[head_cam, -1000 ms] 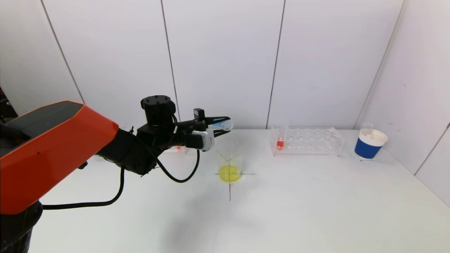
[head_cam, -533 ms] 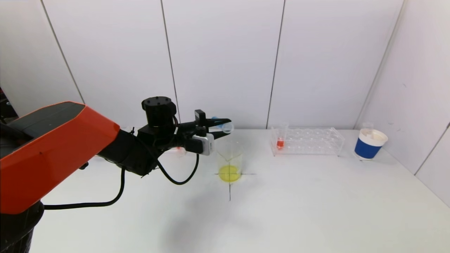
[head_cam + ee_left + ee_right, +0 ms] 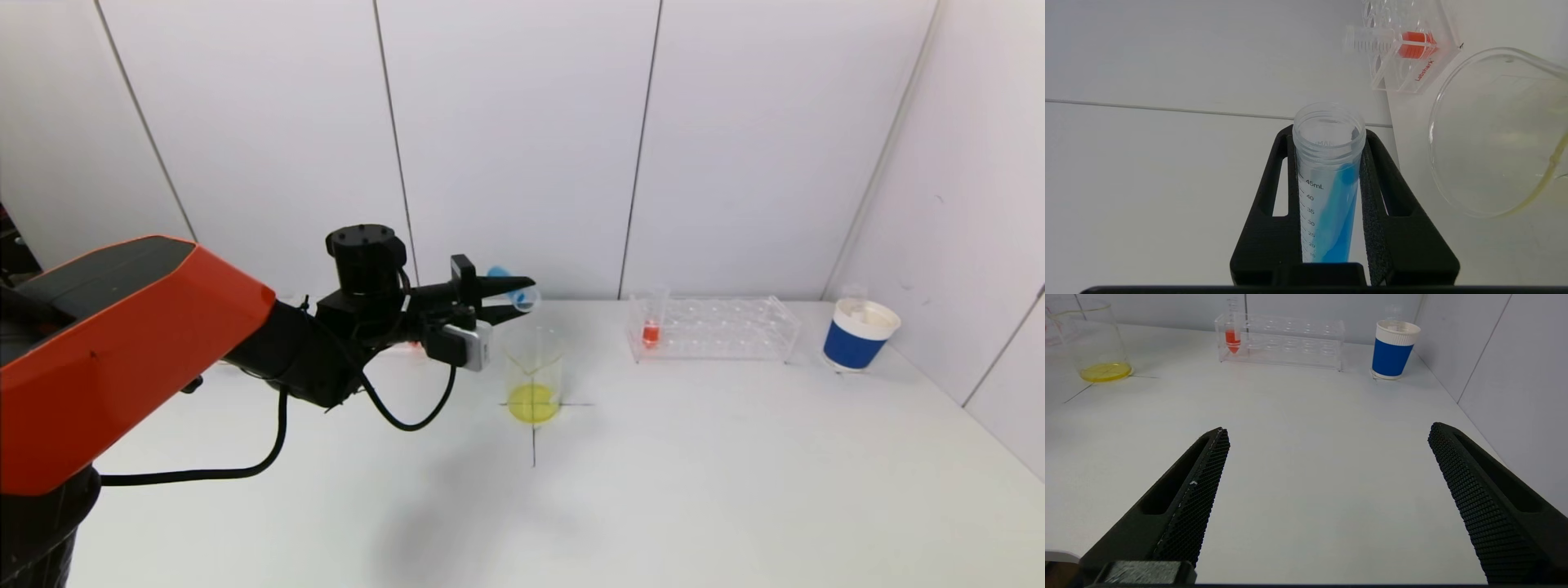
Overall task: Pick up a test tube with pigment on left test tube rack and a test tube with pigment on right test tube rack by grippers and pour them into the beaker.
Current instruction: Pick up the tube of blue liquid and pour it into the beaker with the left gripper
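My left gripper (image 3: pixel 526 300) is shut on a clear test tube (image 3: pixel 514 292) with blue pigment, held above the beaker (image 3: pixel 533 380). The tube tilts with its open mouth lower than its base. In the left wrist view the blue pigment streaks along the test tube (image 3: pixel 1327 196) toward its mouth, between my black fingers (image 3: pixel 1392 196), with the beaker rim (image 3: pixel 1494 134) beside it. The beaker holds yellow liquid. The right rack (image 3: pixel 718 327) carries a test tube with red pigment (image 3: pixel 651 331). My arm hides most of the left rack. My right gripper (image 3: pixel 1329 429) hangs open and empty over bare table.
A blue and white paper cup (image 3: pixel 857 335) stands at the back right, next to the right rack, near the side wall. A black cross is marked on the table under the beaker. The white wall runs close behind both racks.
My left wrist has rolled, raising the tube's base and lowering its mouth over the beaker; the blue pigment has run toward the mouth. The right gripper has not moved.
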`<state>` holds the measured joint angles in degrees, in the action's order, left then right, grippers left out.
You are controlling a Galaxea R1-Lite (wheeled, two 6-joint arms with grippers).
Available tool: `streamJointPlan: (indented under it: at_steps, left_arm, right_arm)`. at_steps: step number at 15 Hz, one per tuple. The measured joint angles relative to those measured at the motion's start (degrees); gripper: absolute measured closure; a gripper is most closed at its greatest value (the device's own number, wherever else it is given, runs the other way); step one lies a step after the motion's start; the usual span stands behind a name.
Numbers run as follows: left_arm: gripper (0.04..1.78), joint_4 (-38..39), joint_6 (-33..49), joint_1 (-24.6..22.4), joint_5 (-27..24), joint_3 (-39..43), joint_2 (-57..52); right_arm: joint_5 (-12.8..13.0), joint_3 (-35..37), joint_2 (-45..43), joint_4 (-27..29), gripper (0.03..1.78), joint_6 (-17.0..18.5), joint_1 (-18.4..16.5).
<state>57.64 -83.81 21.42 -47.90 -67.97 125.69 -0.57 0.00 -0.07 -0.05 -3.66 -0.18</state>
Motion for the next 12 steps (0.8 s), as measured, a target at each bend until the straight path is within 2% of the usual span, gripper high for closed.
streamJointPlan:
  at_steps: [12]
  left_arm:
    - [1.38, -0.1, -6.2, -0.1, 0.6, 1.6, 1.0]
  right_arm:
    - [0.0, 0.0, 0.0, 0.0, 0.04, 0.0, 0.0]
